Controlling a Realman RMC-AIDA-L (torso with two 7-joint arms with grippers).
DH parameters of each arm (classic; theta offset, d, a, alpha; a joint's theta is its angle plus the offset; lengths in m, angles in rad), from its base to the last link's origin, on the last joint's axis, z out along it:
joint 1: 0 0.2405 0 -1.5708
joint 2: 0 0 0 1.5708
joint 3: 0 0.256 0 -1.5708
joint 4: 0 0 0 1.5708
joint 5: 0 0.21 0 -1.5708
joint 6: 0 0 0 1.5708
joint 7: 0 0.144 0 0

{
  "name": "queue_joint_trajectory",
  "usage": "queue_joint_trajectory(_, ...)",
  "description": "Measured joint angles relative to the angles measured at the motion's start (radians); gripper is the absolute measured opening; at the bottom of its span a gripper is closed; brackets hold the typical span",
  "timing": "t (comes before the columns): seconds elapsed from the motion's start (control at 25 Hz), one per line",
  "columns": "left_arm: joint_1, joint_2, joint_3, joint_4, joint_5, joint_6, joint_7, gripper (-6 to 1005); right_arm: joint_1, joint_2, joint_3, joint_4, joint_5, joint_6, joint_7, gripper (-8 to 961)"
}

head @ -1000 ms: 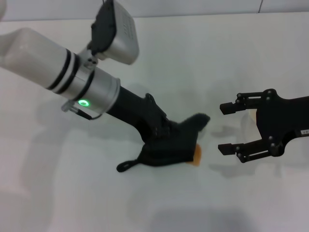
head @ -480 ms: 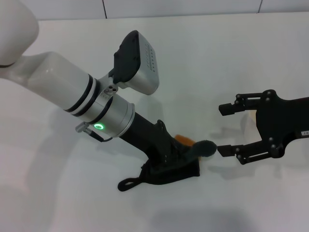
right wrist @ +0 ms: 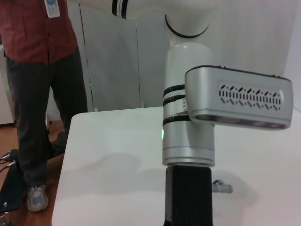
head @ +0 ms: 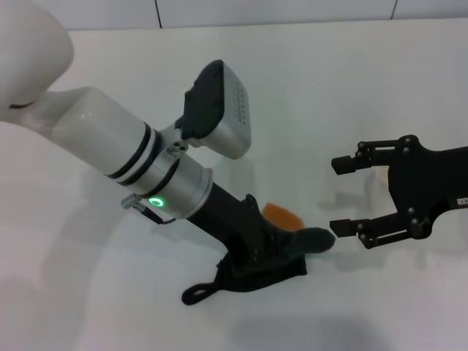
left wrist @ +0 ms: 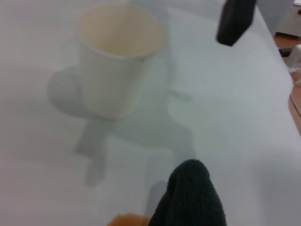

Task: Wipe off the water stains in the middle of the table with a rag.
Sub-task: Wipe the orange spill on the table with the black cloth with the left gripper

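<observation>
Rag (head: 267, 263) under left gripper (head: 281, 245), unlabelled.

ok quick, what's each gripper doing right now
Left gripper: shut on the rag, pressing it to the table beside the stain.
Right gripper: open, empty.

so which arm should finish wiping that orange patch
Left. The left gripper already presses the rag on the table, touching the water stains. The right gripper hangs open and empty off to the side.
</observation>
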Motion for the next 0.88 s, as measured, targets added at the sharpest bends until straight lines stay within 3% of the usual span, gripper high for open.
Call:
queue_joint_trajectory(0.4, 0.004, 0.007, -0.001, 0.000, 0.003, -0.014, -0.006, 36, 0.001, 0.000, 0.007, 0.011, -0.006, 0.013, -0.002, 821)
queue_joint_trajectory(0.68, 0.018, 0.009, -0.088, -0.003, 0.085, -0.016, -0.007, 36, -0.005, 0.000, 0.044, 0.021, -0.012, 0.019, -0.002, 820)
queue_joint_trajectory(0.88, 0.022, 0.010, -0.098, -0.003, 0.106, -0.022, -0.009, 35, -0.021, -0.001, 0.091, 0.021, -0.012, 0.007, -0.002, 819)
